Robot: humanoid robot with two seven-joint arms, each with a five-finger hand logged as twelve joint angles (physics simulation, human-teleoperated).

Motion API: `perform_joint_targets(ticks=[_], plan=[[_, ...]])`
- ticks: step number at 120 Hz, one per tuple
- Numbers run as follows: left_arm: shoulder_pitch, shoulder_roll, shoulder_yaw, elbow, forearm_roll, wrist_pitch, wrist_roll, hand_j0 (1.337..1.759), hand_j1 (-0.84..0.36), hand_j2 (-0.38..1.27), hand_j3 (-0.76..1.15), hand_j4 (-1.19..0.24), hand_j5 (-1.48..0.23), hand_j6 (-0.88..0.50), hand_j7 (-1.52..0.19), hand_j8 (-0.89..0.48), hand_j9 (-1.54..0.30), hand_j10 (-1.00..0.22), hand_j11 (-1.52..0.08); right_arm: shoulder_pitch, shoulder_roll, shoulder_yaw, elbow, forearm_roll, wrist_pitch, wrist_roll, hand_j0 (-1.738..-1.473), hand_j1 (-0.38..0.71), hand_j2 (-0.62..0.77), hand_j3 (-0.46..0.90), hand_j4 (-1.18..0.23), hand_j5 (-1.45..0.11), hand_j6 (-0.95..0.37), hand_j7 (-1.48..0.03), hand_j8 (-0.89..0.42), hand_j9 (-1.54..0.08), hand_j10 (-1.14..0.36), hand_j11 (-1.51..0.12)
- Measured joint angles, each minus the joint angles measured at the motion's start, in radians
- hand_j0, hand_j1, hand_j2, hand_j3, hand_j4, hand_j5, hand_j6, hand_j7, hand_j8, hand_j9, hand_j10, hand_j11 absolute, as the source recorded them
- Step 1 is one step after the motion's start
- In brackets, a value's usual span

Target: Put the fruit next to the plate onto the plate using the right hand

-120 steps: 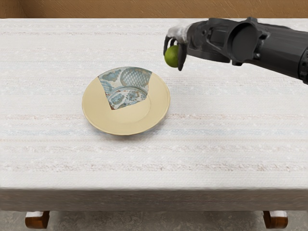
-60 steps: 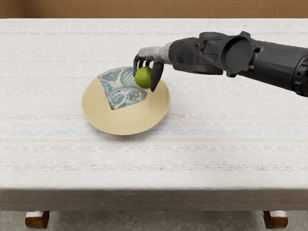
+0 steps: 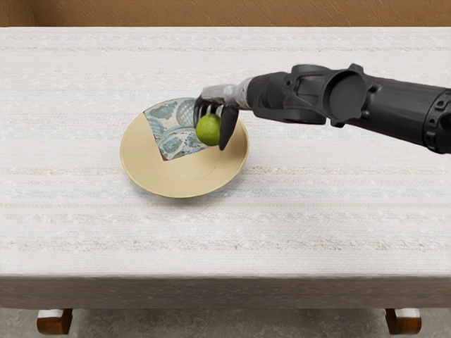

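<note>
Holding entry, single moment, head view.

1. Lime (image 3: 208, 129). Small, round, green; the task's fruit. It is over the right part of the plate, toward its far rim, at the border of the patterned wedge. Fingers enclose it from above. Whether its underside touches the dish cannot be told from this angle.

2. Right hand (image 3: 220, 102). Dark fingers are curled downward and clasp the lime on both flanks, one long finger running down its right side. The arm enters from the bench's right edge and lies nearly level above the cloth. The grasp from above is judged to let the fruit go straight down and be released without the fingers fouling the dish.

3. Plate (image 3: 162, 176). Shallow, round and cream-yellow, with a blue-patterned wedge on its far side. It stands flat, left of the bench's middle and somewhat nearer the far edge than the near one.

4. Bench (image 3: 317, 211). Covered with a pale, faintly striped cloth. Wooden feet show beneath both near corners.

5. Left hand. Not seen.

Status, as a judgement: transport is all but complete, and lowering and release are not yet done. A round fruit is apt to roll, so a low release well inside the rim seems advisable.
</note>
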Motion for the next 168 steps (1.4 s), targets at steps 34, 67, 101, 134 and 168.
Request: perform_joint_targets(ticks=[34,67,101,134,168], plan=[[0.000,0.000,0.000,0.000,0.000,0.000,0.000,1.658,0.35,0.00,0.00,0.00,0.00,0.00,0.00,0.00,0.00,0.00,0.00,-0.023,0.000,0.089,-0.020,0.000,0.054,-0.005,-1.655,-0.17,0.02,0.00,-0.20,-0.32,-0.14,-0.31,-0.14,-0.33,-0.24,-0.33],[0.000,0.000,0.000,0.000,0.000,0.000,0.000,1.658,0.35,0.00,0.00,0.00,0.00,0.00,0.00,0.00,0.00,0.00,0.00,-0.016,-0.084,0.286,-0.021,-0.009,0.363,0.002,-1.657,-0.28,0.00,0.00,-0.08,-0.11,-0.06,-0.11,-0.06,-0.11,-0.09,-0.11],[0.000,0.000,0.000,0.000,0.000,0.000,0.000,1.658,0.35,0.00,0.00,0.00,0.00,0.00,0.00,0.00,0.00,0.00,0.00,-0.040,-0.294,0.311,-0.019,-0.053,0.401,0.125,-1.658,-0.30,0.00,0.00,-0.04,-0.06,-0.04,-0.06,-0.04,-0.06,-0.05,-0.06],[0.000,0.000,0.000,0.000,0.000,0.000,0.000,1.658,0.35,0.00,0.00,0.00,0.00,0.00,0.00,0.00,0.00,0.00,0.00,-0.107,-0.452,0.304,0.047,-0.114,0.403,0.133,-1.658,-0.31,-0.01,0.00,-0.04,-0.05,-0.04,-0.05,-0.04,-0.05,-0.04,-0.05],[-0.005,0.000,0.000,0.000,-0.001,0.000,0.000,1.658,0.35,0.00,0.00,0.00,0.00,0.00,0.00,0.00,0.00,0.00,0.00,-0.141,-0.573,0.309,0.093,-0.160,0.404,0.127,-1.658,-0.31,-0.01,0.00,-0.03,-0.04,-0.03,-0.04,-0.03,-0.04,-0.03,-0.04]])
